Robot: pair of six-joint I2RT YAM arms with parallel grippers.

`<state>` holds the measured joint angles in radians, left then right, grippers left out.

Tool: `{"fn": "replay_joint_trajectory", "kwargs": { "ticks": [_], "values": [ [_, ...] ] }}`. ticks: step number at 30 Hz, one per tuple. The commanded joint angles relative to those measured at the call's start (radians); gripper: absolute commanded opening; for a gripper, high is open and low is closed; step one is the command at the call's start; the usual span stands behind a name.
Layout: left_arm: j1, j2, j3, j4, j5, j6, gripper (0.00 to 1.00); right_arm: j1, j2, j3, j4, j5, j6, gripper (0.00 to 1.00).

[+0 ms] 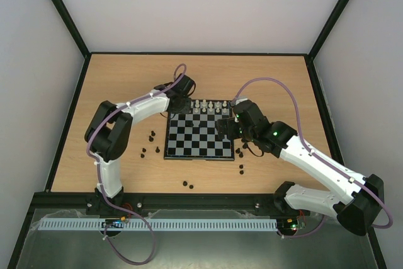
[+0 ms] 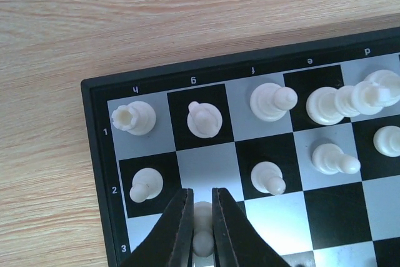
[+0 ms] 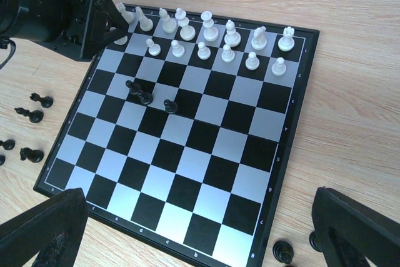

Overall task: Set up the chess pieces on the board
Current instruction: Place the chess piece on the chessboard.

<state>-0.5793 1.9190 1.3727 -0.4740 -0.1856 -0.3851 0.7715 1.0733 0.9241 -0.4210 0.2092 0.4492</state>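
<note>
You can read print only on the board [image 2: 94, 154], and only in the left wrist view. Small pale letters run along its black border at the top of that view, one above each column of squares, all upside down to the camera: h [image 2: 135, 89] at the corner, then g [image 2: 193, 80], f [image 2: 253, 70], e [image 2: 310, 60] and d [image 2: 367, 50] toward the right. Down the left border the numbers 1 [image 2: 105, 132], 2 [image 2: 114, 190] and 3 [image 2: 123, 248] stand upright, one beside each row. In the right wrist view you will find similar marks along the border, too small to read; the top view gives you nothing legible.
</note>
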Motion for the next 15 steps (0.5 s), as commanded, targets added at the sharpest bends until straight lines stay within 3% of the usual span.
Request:
{"fn": "replay_joint_trajectory", "kwargs": {
  "ticks": [1,15],
  "values": [
    [-0.002,0.021,-0.010,0.031,-0.029,-0.003,0.07,-0.005,-0.005,-0.010,-0.010,-0.007,-0.002,0.99],
    [-0.002,0.072,0.004,0.045,-0.021,-0.003,0.06,-0.005,-0.001,-0.010,-0.008,-0.013,-0.003,0.99]
  ]
}}
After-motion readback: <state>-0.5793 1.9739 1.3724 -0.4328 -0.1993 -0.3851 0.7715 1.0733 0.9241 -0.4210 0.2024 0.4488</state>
